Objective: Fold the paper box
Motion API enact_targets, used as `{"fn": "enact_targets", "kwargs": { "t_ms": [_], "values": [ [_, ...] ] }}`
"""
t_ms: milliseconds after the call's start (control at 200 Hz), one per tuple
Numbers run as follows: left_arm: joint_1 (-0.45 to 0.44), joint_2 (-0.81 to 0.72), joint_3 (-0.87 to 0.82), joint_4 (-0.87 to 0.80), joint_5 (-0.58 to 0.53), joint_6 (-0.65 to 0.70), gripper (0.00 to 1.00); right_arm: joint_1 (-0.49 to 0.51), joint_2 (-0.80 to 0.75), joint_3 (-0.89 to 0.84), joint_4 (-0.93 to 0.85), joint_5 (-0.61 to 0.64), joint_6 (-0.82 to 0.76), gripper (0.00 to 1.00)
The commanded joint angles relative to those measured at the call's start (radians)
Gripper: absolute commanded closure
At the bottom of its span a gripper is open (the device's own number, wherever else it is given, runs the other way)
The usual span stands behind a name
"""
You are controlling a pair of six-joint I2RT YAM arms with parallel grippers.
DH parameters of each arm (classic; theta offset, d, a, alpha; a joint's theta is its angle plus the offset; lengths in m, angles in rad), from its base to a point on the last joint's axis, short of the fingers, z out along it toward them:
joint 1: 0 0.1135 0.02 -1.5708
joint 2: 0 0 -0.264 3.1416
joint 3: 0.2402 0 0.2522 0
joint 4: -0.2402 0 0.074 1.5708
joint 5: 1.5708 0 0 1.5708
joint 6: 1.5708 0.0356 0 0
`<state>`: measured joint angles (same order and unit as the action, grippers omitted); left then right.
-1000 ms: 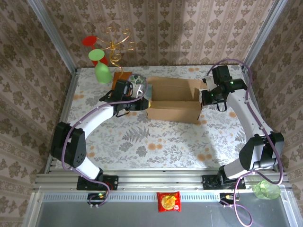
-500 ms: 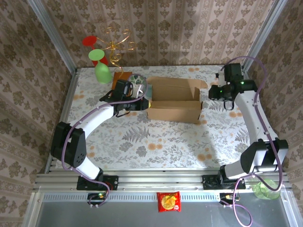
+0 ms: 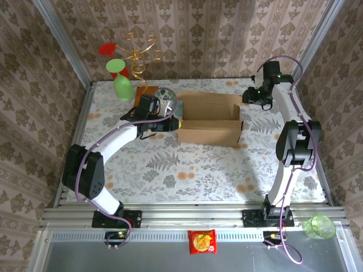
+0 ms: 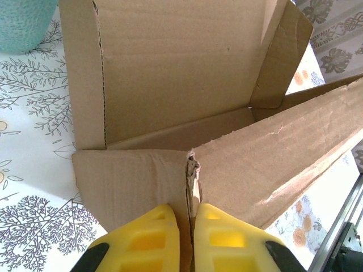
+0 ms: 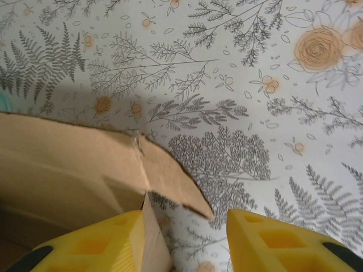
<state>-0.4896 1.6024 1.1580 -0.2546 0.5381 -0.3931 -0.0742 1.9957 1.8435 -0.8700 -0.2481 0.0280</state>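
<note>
The paper box (image 3: 209, 134) is a brown cardboard carton standing open-topped in the middle of the table, long side facing the arms. My left gripper (image 3: 172, 122) is at its left end. In the left wrist view it (image 4: 189, 214) is shut on the upright cardboard edge where two panels of the box (image 4: 170, 68) meet. My right gripper (image 3: 250, 96) hovers by the box's back right corner. In the right wrist view it (image 5: 184, 226) is open, and a flap of the box (image 5: 57, 164) rests against the left finger (image 5: 108, 241). Its right finger is over bare table.
A teal cup (image 3: 168, 100) stands just behind the left gripper, and a wooden slab (image 3: 144, 91) with a gold wire stand (image 3: 139, 52) sits at the back left. A green cup (image 3: 123, 87) stands beside them. Patterned walls close in the table on three sides.
My right gripper has opened, let go of the box's right end flap and swung toward the back right corner. The left gripper keeps its hold, unmoved.
</note>
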Motion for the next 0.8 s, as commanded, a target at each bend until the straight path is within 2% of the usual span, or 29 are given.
{"fn": "enact_targets", "kwargs": {
  "t_ms": [0, 105, 300, 465, 710, 795],
  "values": [
    [0.0, 0.02, 0.037, -0.008, -0.01, 0.002, 0.95, -0.006, 0.005, 0.056, 0.027, -0.043, -0.053, 0.56],
    [0.002, 0.028, 0.048, -0.02, -0.011, 0.008, 0.95, -0.017, 0.029, 0.078, 0.032, -0.083, -0.084, 0.57],
    [0.003, 0.037, 0.07, -0.051, -0.009, 0.019, 0.95, -0.05, 0.062, 0.066, 0.066, -0.236, -0.093, 0.59],
    [0.008, 0.046, 0.082, -0.072, -0.005, 0.027, 0.95, -0.058, 0.105, 0.096, 0.061, -0.239, -0.099, 0.61],
    [0.009, 0.06, 0.096, -0.086, -0.003, 0.031, 0.95, -0.06, 0.145, 0.135, 0.073, -0.312, -0.079, 0.64],
    [0.009, 0.062, 0.1, -0.086, -0.006, 0.03, 0.95, -0.059, 0.15, 0.142, 0.074, -0.344, -0.074, 0.69]
  ]
}}
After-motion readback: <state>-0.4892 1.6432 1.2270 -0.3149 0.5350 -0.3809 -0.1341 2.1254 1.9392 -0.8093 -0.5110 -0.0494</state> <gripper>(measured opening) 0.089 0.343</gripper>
